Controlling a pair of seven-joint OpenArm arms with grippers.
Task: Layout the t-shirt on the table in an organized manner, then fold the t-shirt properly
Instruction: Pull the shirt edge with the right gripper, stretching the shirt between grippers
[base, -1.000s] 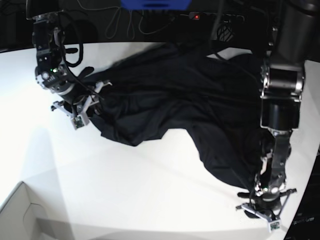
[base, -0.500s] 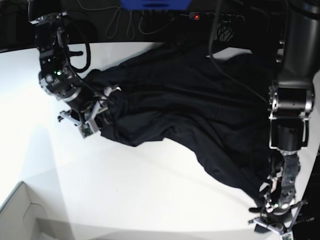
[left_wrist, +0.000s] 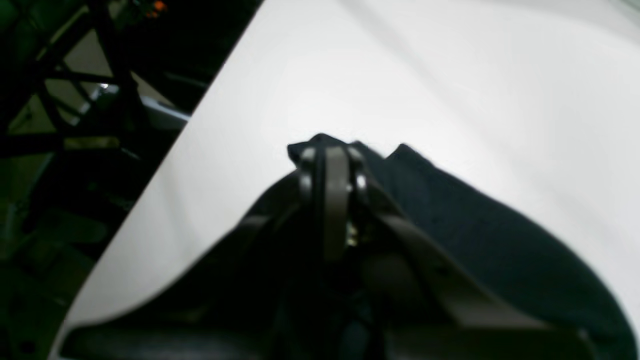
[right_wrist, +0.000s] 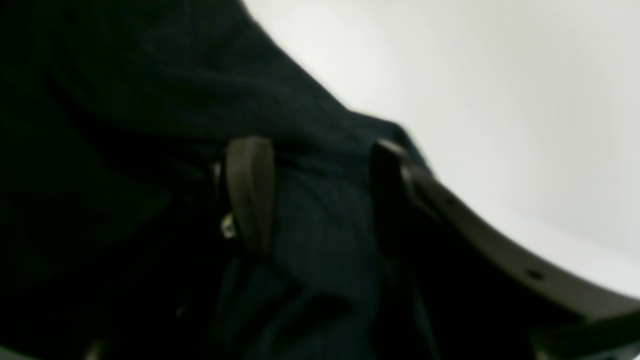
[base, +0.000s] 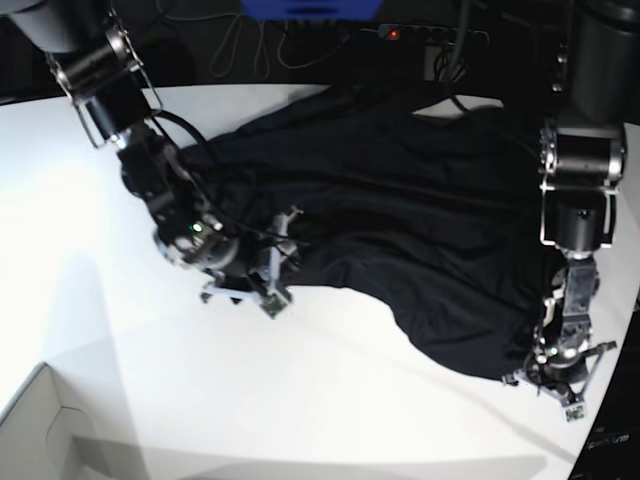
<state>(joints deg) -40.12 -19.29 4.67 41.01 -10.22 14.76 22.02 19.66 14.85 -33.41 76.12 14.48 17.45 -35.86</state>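
I'm in layout: t-shirt (base: 400, 210) lies crumpled across the table (base: 300, 400). Left gripper (left_wrist: 330, 155) is clamped on its corner; right gripper (right_wrist: 320, 195) is spread over cloth. Next I need a hem grip and an outward pull.

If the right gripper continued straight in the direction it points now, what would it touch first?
Most likely the t-shirt: in the right wrist view, black fabric already lies between the parted fingers of the right gripper. Beyond that fold is the bare white table. Depth is unclear because of blur.

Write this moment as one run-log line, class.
stage: spreading | t-shirt: rumpled on table | left hand: shut on t-shirt corner | right hand: open over t-shirt edge
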